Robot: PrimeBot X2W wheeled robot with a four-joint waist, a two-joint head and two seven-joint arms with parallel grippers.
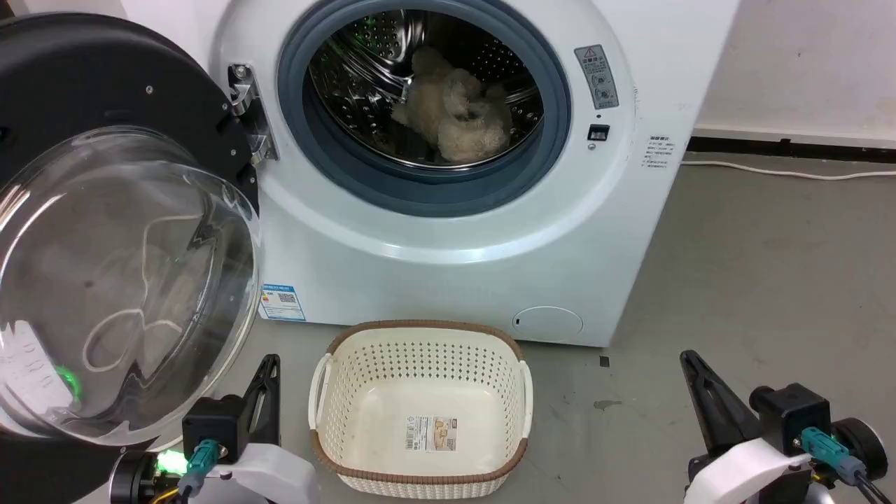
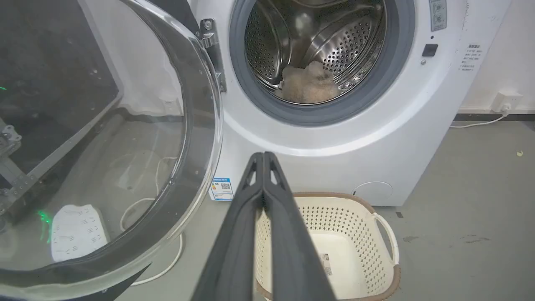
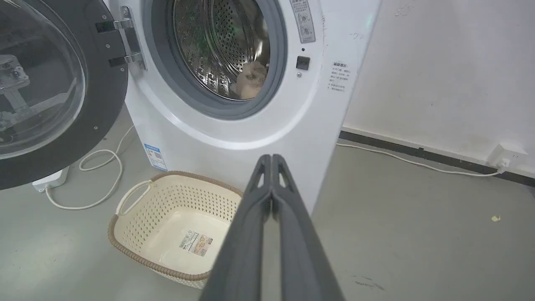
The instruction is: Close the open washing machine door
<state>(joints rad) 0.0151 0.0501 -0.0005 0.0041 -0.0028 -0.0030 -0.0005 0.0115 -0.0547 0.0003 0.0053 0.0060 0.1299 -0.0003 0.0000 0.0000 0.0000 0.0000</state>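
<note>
The white washing machine (image 1: 448, 231) stands ahead with its steel drum exposed and a beige fluffy item (image 1: 455, 115) inside. Its door (image 1: 119, 280) hangs wide open at the left on a metal hinge (image 1: 248, 112), the clear glass bowl bulging toward me. The door (image 2: 104, 138) also looms large in the left wrist view, and the door (image 3: 50, 92) shows at the left of the right wrist view. My left gripper (image 1: 269, 364) sits low, just right of the door's lower rim, fingers shut and empty. My right gripper (image 1: 689, 360) is at the lower right, shut and empty.
A cream perforated basket (image 1: 420, 406) with a brown rim stands on the grey floor right in front of the machine, between my arms. A white cable (image 3: 100, 175) and power strip (image 3: 50, 182) lie on the floor under the door. A wall with a socket (image 3: 505, 154) is at the right.
</note>
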